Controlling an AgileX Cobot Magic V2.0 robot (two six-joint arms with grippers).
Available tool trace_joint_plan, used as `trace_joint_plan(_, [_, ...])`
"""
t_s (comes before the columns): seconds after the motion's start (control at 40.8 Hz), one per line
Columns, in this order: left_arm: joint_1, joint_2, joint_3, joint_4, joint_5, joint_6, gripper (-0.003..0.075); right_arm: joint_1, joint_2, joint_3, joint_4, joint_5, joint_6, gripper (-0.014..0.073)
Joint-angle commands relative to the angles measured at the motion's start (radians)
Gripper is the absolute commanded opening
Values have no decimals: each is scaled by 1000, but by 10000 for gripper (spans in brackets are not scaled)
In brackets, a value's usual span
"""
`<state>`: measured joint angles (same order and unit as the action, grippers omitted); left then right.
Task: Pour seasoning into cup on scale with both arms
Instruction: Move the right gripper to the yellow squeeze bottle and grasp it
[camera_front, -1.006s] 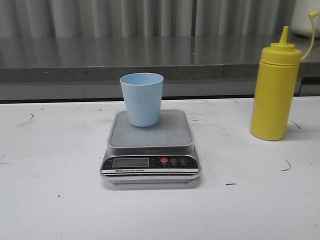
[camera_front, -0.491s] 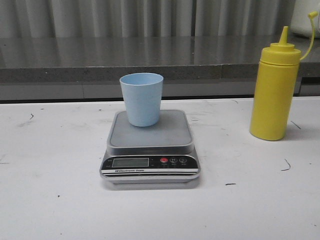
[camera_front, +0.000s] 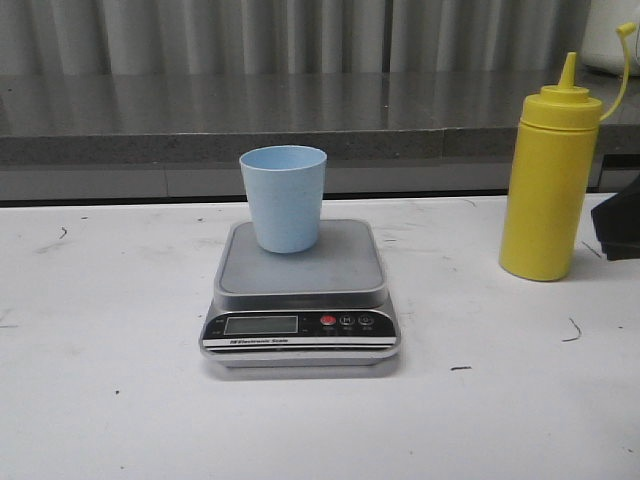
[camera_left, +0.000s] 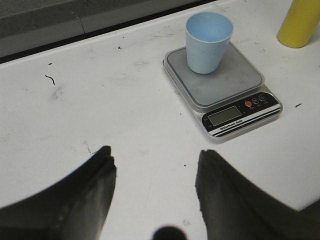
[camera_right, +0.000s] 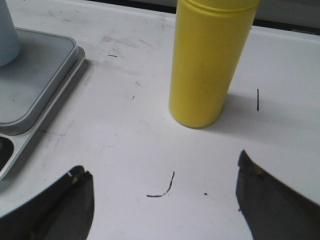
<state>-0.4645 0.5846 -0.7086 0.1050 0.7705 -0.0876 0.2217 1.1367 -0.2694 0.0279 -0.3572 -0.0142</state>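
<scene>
Resting on the white table (camera_front: 100, 400), the scale (camera_front: 300, 300) carries the cup (camera_front: 284, 198) upright on its platform. Right of the scale, well apart, stands the seasoning bottle (camera_front: 549, 180). The left gripper (camera_left: 155, 165) hangs partly open and the right gripper (camera_right: 162, 187) spread wide, both holding nothing.

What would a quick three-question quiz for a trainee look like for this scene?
1. True or false: the cup stands on the scale.
2. The bottle is: A) lying down, B) upright on the table, C) held by a gripper?
3. Fill in: both the left gripper and the right gripper are ____.

Key: 1 true; 2 B; 3 open.
</scene>
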Motion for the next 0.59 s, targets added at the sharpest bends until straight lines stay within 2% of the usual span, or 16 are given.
trace_joint_plan(0.0, [-7,3,-26,-5,-65,-4,365,0,77,0,0,-266,1,601])
trace_joint_plan(0.196, [-7,3,-26,-5,-65,-4,365,0,303,-1,2,-545,1,601])
trace_joint_plan(0.368, [-7,3,-26,-5,-65,-4,365,0,463,-4,91,-805,1,601])
trace_joint_plan(0.491, [-7,3,-26,-5,-65,-4,365,-1,538,-11,112,-903,1,601])
trace_joint_plan(0.564, [-7,3,-26,-5,-65,-4,365,-1,572,-30,121,-910,1,601])
